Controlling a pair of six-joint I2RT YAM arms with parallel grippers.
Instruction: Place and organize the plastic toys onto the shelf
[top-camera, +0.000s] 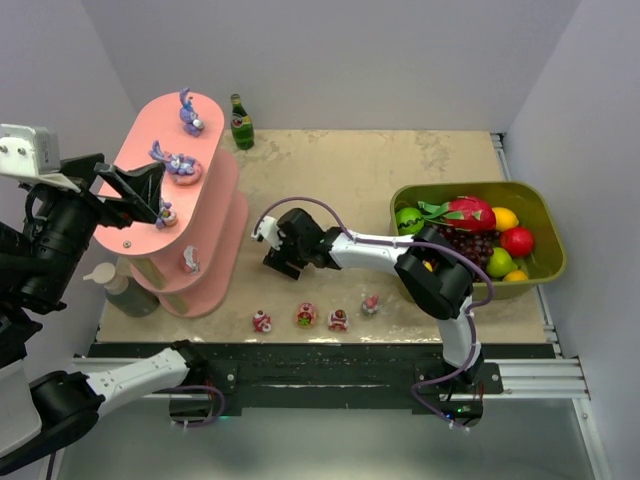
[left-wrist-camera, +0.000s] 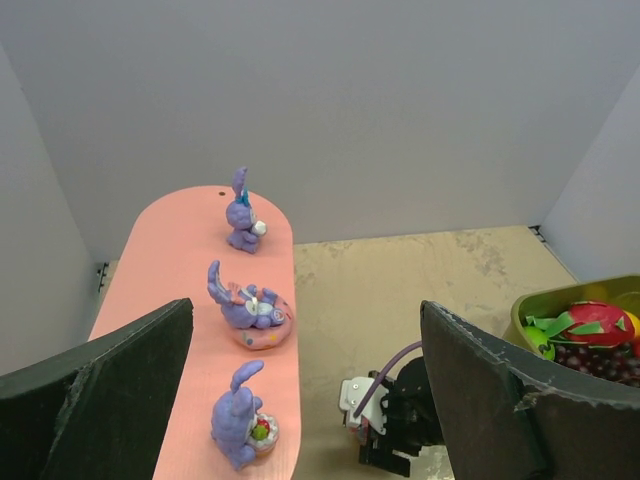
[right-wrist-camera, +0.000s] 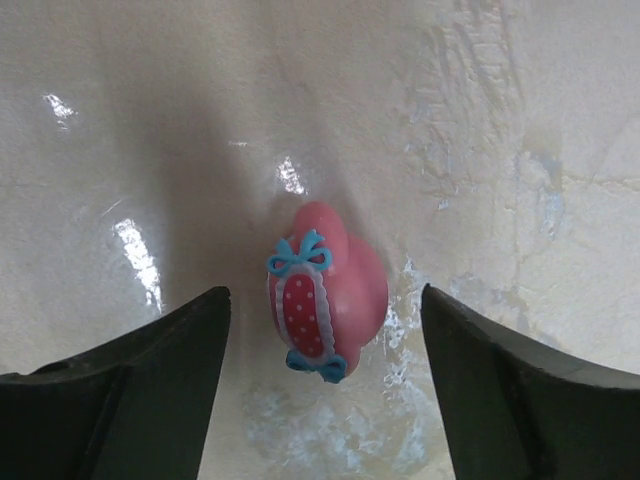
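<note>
Near the front edge of the table (top-camera: 400, 165), at 6 o'clock, we see four little toys (top-camera: 305, 315) in a row. Just past them the right gripper (top-camera: 279, 262) points down at the table. Its two fingers (right-wrist-camera: 140, 390) are spread wide, and a pink toy (right-wrist-camera: 325, 295) with blue bows sits between them. They do not touch it, so this gripper holds nothing. At 9 o'clock the left gripper (left-wrist-camera: 307, 310) hangs over the top of the pink shelf (left-wrist-camera: 170, 260). Its fingers (left-wrist-camera: 110, 400) are wide open too, with nothing in them. We count three purple bunnies (left-wrist-camera: 248, 305) on that top level and one small white toy (top-camera: 190, 262) lower down. At 3 o'clock is a green tub (top-camera: 545, 215) full of fruit (top-camera: 470, 213). Far back at 11 o'clock a green bottle (top-camera: 241, 122) stands by the pale walls (top-camera: 350, 60).
</note>
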